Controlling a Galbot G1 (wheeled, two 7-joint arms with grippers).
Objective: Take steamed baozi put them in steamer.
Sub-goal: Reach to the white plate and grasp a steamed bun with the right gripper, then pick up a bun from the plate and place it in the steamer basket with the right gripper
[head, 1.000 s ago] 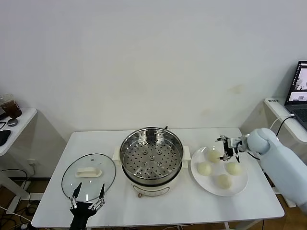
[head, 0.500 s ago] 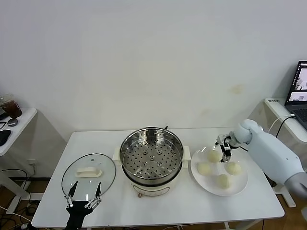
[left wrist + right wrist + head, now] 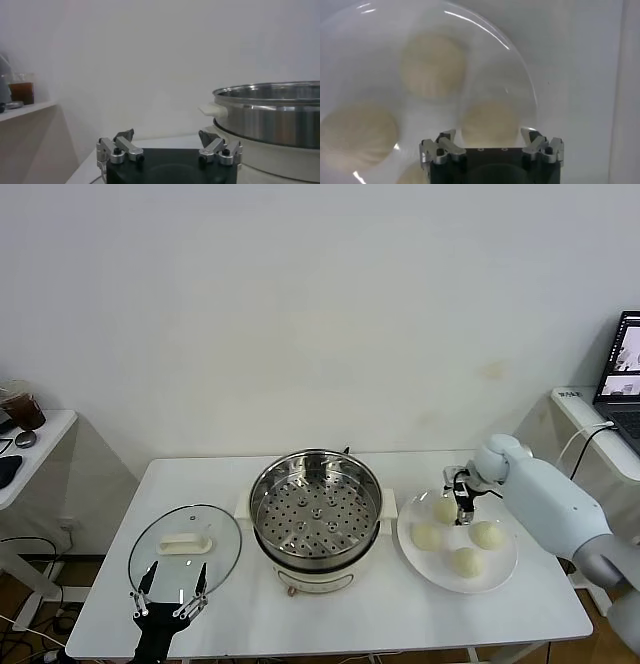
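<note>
Head view: four buns (image 3: 456,536) lie on a white plate (image 3: 500,574) just right of the empty steamer (image 3: 316,516). Right gripper (image 3: 458,498), fingers spread around the rearmost bun (image 3: 444,509), hangs directly above it. Left gripper (image 3: 167,602), open and empty, waits near the glass lid (image 3: 185,549) on the table (image 3: 380,624).

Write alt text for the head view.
The right end effector, fingers open, hangs over the rearmost of four baozi on a white plate. The empty steel steamer sits mid-table, a glass lid to its left. The left end effector is open near the front edge.
</note>
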